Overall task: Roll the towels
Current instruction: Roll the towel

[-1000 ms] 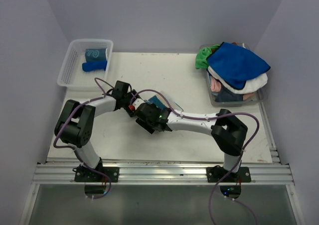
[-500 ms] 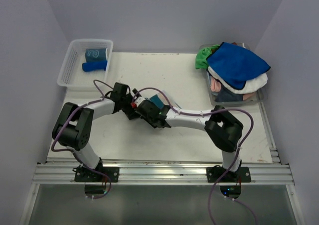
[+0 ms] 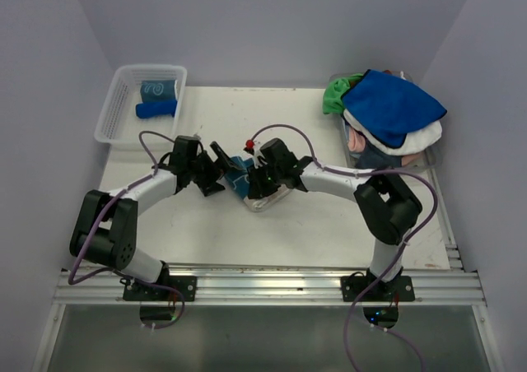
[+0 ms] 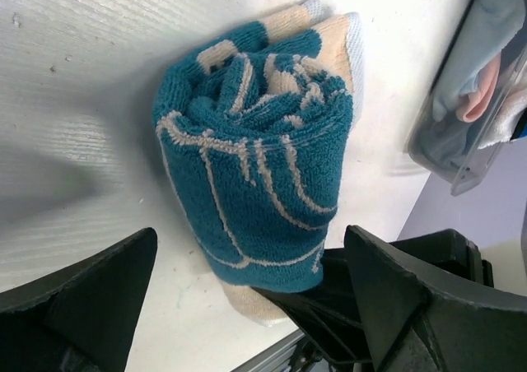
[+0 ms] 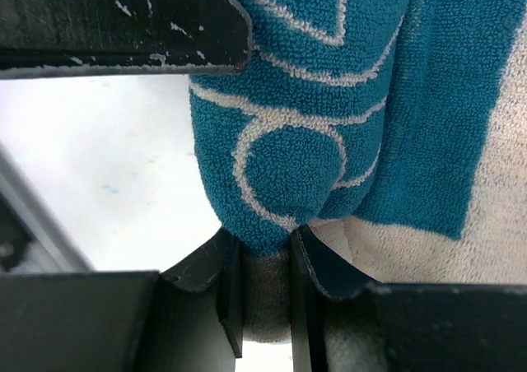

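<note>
While the right gripper (image 5: pixel 263 261) pinches a fold of the teal towel (image 4: pixel 255 166) between nearly closed fingers (image 5: pixel 226 290), the left gripper (image 4: pixel 251 232) gapes wide at the roll's 9 o'clock, mid-table. Rolling is still under way, so the next move calls for a snug grasp that keeps it wound. Lilac walls (image 3: pixel 272 26) ring the white table (image 3: pixel 329 224), basket (image 3: pixel 111 113) at 10 o'clock, heaped towels (image 3: pixel 391 104) at 2 o'clock.

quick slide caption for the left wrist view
Partly rolled teal and beige towel on the white table, framed by the open left end effector.
</note>
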